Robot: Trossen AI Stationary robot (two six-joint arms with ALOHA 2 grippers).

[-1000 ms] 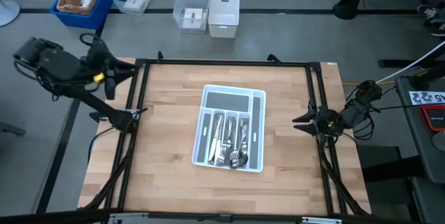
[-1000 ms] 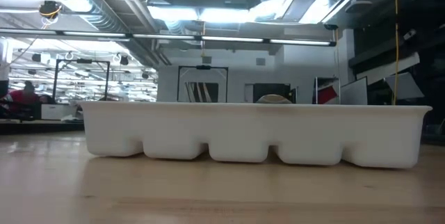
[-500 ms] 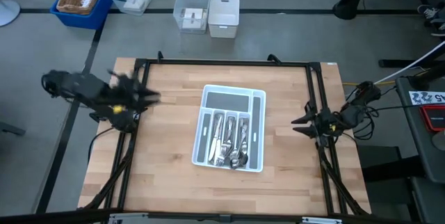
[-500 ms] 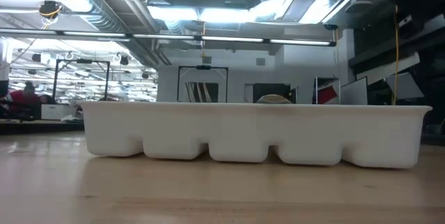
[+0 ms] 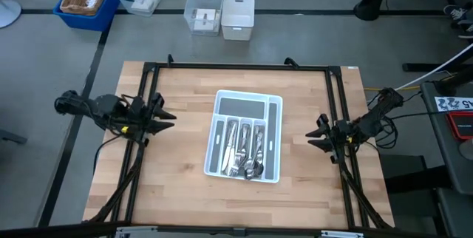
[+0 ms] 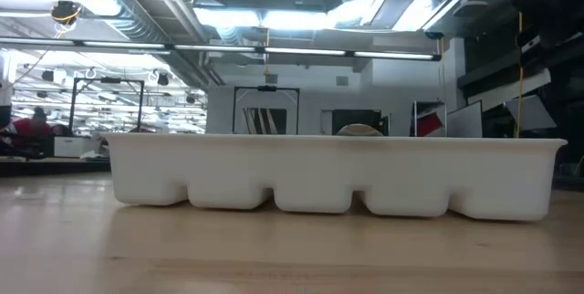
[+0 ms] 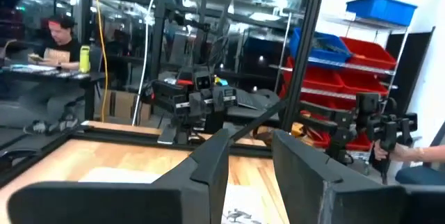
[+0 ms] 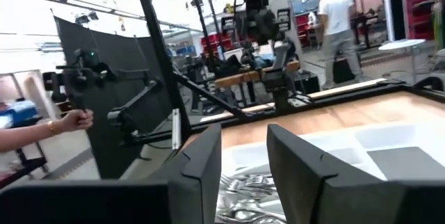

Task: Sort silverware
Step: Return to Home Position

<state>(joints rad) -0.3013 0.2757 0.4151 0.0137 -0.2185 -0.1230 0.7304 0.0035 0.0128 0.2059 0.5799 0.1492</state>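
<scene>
Left tool (image 5: 168, 115) swung in over wooden table (image 5: 177, 194); silverware (image 5: 244, 157) in tray (image 5: 278, 131)

bright ceiling strip lights (image 6: 274, 18), soft faint shadows

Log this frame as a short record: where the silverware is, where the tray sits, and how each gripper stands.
silverware: lying in the long slots of the white tray; none seen loose on the table
white tray: near the middle of the wooden table
left gripper: open, holding nothing, at the table's left edge, apart from the tray
right gripper: open, holding nothing, at the table's right edge, apart from the tray
task state: sorting looks finished
</scene>
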